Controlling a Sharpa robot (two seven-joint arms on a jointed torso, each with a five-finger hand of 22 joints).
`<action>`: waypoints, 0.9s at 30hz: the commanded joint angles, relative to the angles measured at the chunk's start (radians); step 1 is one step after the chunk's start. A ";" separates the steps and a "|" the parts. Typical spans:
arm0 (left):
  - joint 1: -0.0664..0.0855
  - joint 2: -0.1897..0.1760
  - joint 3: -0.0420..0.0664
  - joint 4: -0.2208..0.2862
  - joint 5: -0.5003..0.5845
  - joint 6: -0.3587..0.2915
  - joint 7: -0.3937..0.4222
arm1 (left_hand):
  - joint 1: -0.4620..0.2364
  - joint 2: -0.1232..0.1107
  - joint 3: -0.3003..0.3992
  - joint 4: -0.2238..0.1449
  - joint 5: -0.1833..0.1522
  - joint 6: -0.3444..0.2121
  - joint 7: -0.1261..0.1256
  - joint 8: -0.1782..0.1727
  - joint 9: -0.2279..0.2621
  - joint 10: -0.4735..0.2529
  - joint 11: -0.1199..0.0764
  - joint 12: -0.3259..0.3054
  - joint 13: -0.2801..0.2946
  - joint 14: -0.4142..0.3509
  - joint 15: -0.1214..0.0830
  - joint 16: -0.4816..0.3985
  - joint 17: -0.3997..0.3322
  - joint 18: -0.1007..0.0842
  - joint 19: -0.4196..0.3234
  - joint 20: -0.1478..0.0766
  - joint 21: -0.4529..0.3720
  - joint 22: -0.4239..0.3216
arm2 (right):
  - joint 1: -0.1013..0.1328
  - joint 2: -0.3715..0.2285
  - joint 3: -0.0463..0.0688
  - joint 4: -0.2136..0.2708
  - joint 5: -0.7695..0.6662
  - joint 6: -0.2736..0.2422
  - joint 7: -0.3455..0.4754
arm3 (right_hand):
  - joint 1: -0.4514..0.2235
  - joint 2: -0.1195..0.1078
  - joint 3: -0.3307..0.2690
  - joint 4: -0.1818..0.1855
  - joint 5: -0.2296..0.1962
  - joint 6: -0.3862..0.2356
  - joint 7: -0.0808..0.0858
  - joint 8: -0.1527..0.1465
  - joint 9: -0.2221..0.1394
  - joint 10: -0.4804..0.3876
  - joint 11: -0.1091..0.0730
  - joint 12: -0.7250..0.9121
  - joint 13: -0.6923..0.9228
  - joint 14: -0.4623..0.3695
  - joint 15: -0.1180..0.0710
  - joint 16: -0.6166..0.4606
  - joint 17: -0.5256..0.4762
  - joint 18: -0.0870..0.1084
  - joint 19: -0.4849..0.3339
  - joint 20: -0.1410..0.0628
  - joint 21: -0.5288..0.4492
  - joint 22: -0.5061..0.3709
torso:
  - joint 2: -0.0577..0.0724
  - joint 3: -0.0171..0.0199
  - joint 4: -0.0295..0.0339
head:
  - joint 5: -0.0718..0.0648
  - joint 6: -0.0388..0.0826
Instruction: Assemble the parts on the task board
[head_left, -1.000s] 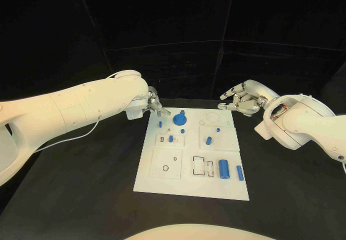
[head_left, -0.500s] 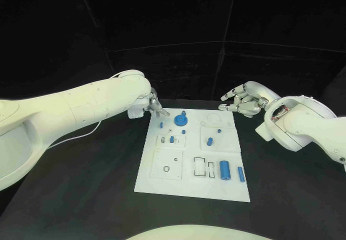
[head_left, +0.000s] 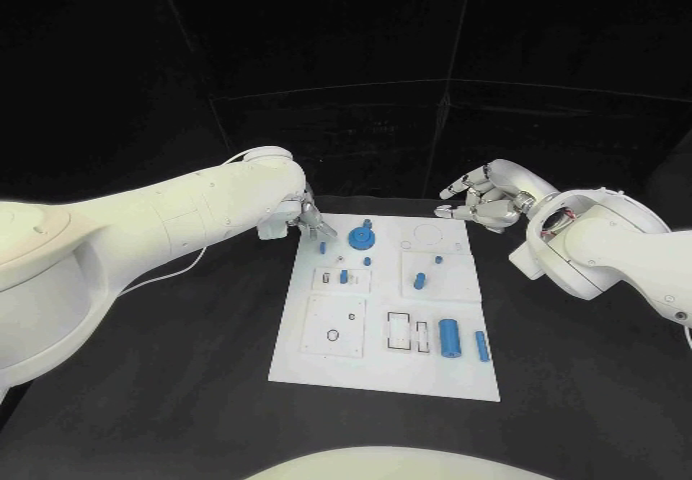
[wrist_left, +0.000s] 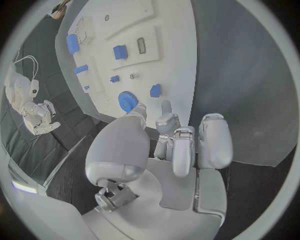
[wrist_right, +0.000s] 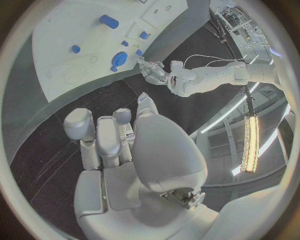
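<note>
Both hands hang empty with fingers loosely apart, the left hand beside the task board's far corner near the blue gear, likely lining up a grasp, the right hand clear.

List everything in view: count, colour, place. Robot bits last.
Table: one, black, under everything.
Task board: one, white, middle of the table.
Gear: one, blue, round, far end of the board with a peg just behind it.
Cylinders: two, blue, lying side by side at the board's near right corner.
Small pieces: several, blue, scattered across the board's middle.
Left hand: silver, at the board's far left corner, holding nothing.
Right hand: silver, fingers curled, off the board's far right corner, holding nothing.
</note>
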 joint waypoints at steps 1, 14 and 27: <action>-0.002 0.005 0.000 -0.010 -0.014 0.018 0.023 | 0.006 0.001 -0.007 0.001 0.000 0.005 -0.002 0.001 -0.002 0.003 -0.002 0.002 -0.001 0.104 0.004 0.003 0.263 -0.004 0.004 0.000 0.005 0.001 | 0.002 0.002 0.001 -0.001 -0.004 0.004 0.005 | -0.006 0.001 -0.007 -0.001 0.006 -0.007 0.003 0.003 -0.002 -0.003 0.001 0.003 -0.001 0.006 -0.004 -0.003 0.001 0.019 0.007 -0.003 -0.005 0.000 | 0.000 0.0004 0.0011 | 0.000 -0.001; -0.010 0.012 0.000 -0.022 -0.014 0.054 0.043 | 0.034 0.007 -0.014 -0.004 0.000 0.005 -0.002 0.000 -0.008 -0.001 -0.002 0.002 -0.004 0.104 0.004 0.003 0.263 -0.004 0.004 0.000 0.004 0.002 | 0.002 0.006 0.001 -0.003 -0.004 0.006 0.006 | -0.006 0.001 -0.008 -0.002 0.007 -0.008 0.003 0.003 -0.002 -0.003 0.001 0.003 -0.001 0.006 -0.004 -0.003 0.001 0.019 0.007 -0.003 -0.005 0.000 | -0.001 0.0011 0.0019 | -0.001 -0.003; -0.011 0.014 0.000 -0.021 -0.008 0.082 0.069 | 0.058 0.015 -0.018 -0.008 0.000 0.006 -0.001 0.000 -0.014 -0.003 -0.001 0.002 -0.006 0.104 0.005 0.003 0.263 -0.004 0.003 0.000 0.002 0.001 | 0.002 0.009 0.001 -0.005 -0.004 0.007 0.005 | -0.006 0.001 -0.008 -0.002 0.007 -0.008 0.003 0.003 -0.002 -0.003 0.001 0.003 -0.001 0.006 -0.004 -0.003 0.001 0.019 0.007 -0.003 -0.005 0.000 | -0.001 0.0015 0.0019 | -0.001 -0.007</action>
